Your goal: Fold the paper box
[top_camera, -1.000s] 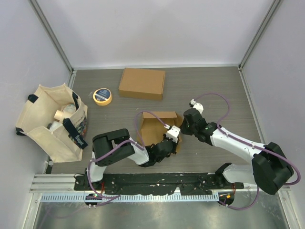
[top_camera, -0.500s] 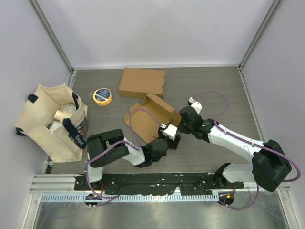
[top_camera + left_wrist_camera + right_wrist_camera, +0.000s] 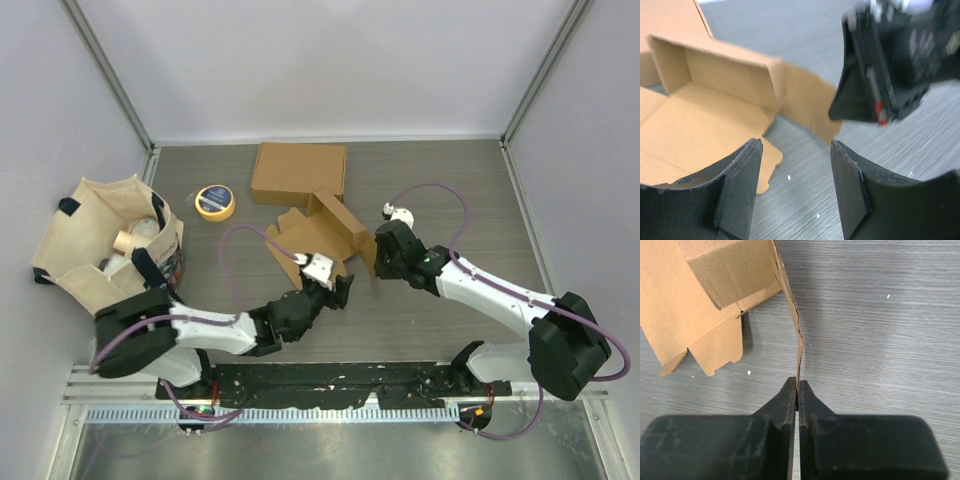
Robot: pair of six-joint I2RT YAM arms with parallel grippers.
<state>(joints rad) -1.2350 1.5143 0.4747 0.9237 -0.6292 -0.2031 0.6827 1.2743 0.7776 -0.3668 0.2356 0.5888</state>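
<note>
The paper box (image 3: pixel 318 236) sits half-opened on the table (image 3: pixel 450 180), near the middle of the top view. It is tilted, with one side wall standing and its flaps spread toward the left. It is just below a second, closed cardboard box (image 3: pixel 298 173) in the upper middle of the frame.

The right jaws reach in from the right of the frame and are pressed together on a thin flap at the paper box's right edge. In the right wrist view the card (image 3: pixel 798 347) rises edge-on from between the closed fingertips (image 3: pixel 787 395) at lower centre, and the body of the box fills the upper left.

The left jaws stand wide and hold nothing, just below the paper box in the top view. In the left wrist view their two dark fingers (image 3: pixel 737 190) frame bare table, and the box's open tray (image 3: pixel 715 100) fills the upper left. Its nearest flap ends just beside the left-hand finger; whether they touch cannot be told.

A roll of yellow tape (image 3: pixel 215 201) and a canvas tote bag (image 3: pixel 110 255) sit at the left of the top view, well apart from the paper box.
</note>
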